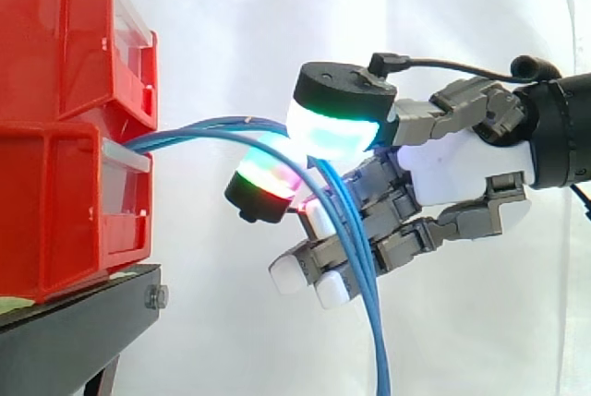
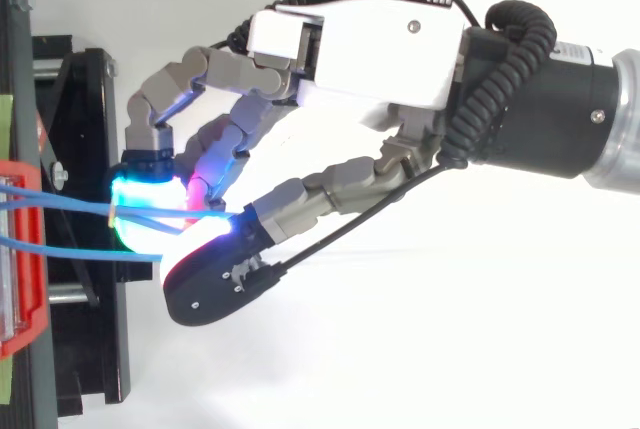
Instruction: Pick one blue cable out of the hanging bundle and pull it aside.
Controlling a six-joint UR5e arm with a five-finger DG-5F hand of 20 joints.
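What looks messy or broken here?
Nothing looks broken. The blue cables spill from the red bins in a loose bundle and droop down, and the hand has its fingers curled round them.
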